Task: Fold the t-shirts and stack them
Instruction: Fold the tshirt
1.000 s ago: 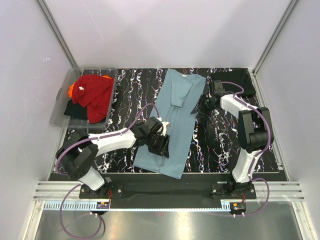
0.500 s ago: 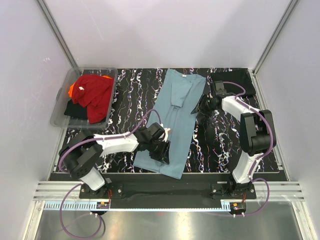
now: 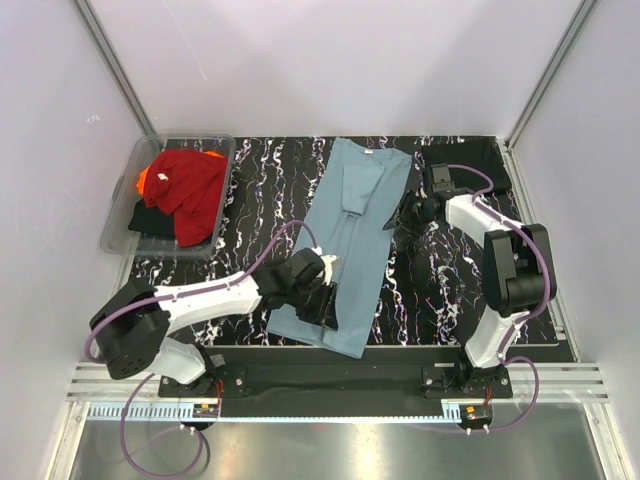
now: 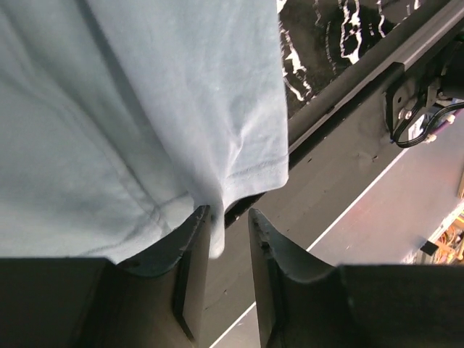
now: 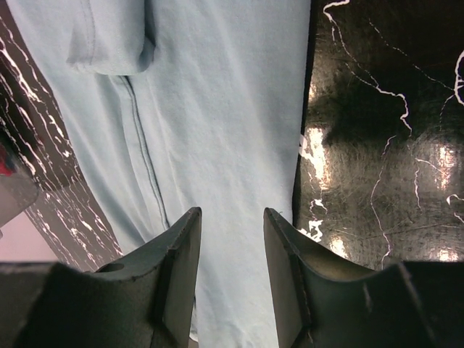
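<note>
Slid left pincer nearer desk's near edge, narrowing round blue t-shirt hem, right pincer gaping; might slip off so small a bite.

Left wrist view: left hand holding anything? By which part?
Nothing gripped yet. The left hand straddles the bottom hem of the teal t-shirt near a corner, fingers apart, gap showing.

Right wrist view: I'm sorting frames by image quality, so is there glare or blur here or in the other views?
Right wrist view: white glare patches on the glossy black mat, shirt seams sharp. Left wrist view: left gripper nearly black, shirt hem crisp. Top view: even light, soft shadows, no blur.
</note>
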`<control>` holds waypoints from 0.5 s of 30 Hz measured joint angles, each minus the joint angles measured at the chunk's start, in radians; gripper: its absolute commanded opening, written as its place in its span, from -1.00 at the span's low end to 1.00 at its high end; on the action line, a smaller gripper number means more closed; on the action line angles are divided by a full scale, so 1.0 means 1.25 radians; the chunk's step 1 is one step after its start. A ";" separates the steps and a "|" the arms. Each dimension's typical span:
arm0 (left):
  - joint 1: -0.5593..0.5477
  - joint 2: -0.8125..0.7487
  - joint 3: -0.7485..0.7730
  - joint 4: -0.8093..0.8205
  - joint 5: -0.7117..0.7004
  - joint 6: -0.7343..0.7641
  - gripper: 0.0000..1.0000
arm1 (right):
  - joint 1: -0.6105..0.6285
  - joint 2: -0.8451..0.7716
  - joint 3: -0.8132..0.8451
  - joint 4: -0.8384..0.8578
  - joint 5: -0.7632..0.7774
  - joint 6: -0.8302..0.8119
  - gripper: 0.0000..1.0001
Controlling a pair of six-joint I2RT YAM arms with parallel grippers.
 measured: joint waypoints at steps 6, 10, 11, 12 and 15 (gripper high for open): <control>-0.005 -0.049 -0.059 -0.027 -0.037 -0.024 -0.56 | 0.000 -0.034 -0.023 0.004 -0.001 0.004 -0.05; -0.010 -0.056 -0.085 -0.062 -0.081 -0.031 -0.57 | 0.000 -0.045 -0.046 0.003 0.003 0.007 -0.03; -0.014 -0.059 -0.085 -0.067 -0.093 -0.031 -0.53 | 0.000 -0.045 -0.046 0.001 0.008 0.006 -0.03; -0.018 -0.062 -0.083 -0.070 -0.102 -0.031 -0.53 | -0.002 -0.045 -0.045 0.000 0.013 0.006 -0.03; -0.031 -0.063 -0.062 -0.077 -0.111 -0.017 -0.53 | -0.007 -0.029 -0.015 -0.005 0.018 0.002 -0.03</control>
